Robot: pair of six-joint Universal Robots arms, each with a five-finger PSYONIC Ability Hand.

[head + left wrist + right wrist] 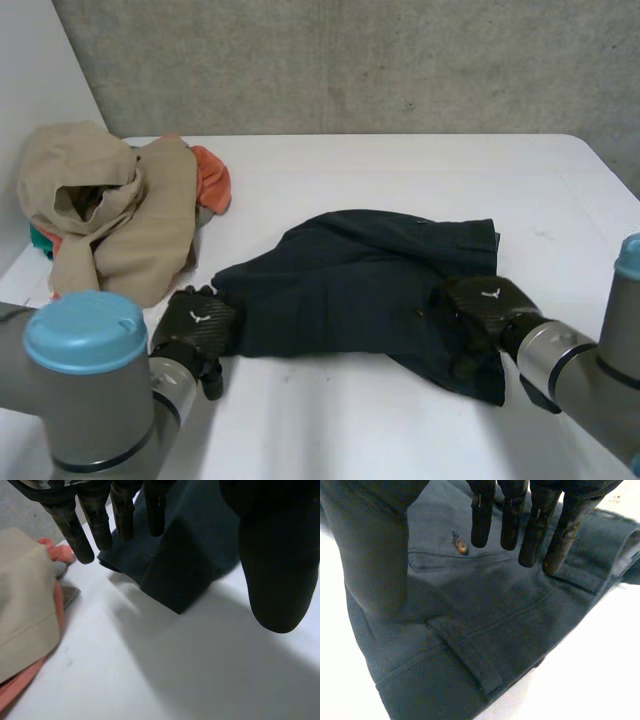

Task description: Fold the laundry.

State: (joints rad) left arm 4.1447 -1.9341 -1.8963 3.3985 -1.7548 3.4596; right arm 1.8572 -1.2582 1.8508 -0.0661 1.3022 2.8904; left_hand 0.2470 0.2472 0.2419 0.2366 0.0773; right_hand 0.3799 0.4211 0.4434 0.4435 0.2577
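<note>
**Fold barely begun: one garment laid out, heap untouched**

- Dark shorts [360, 290] lie spread near the middle of the white surface [400, 170]. They are roughly flat but rumpled, and the far edge is uneven.
- The waistband end is toward the robot's right and the leg end toward its left. They may be laid leg on leg; I cannot tell for sure.
- Left hand [195, 330] is at the leg-end corner. Its fingers are straight and its thumb is held well apart, gripping nothing. The cloth corner lies just under its fingertips.
- Right hand [485, 305] is over the waistband near a small button [461, 546]. Its fingers are extended and its thumb is apart, with no cloth pinched.
- The heap at the far left corner consists of a beige garment [130, 220] over orange, green and grey cloths, all bunched.

Judgement: this is an early stage. The shorts look ready for a cross fold, and the heap has yet to be folded.
</note>
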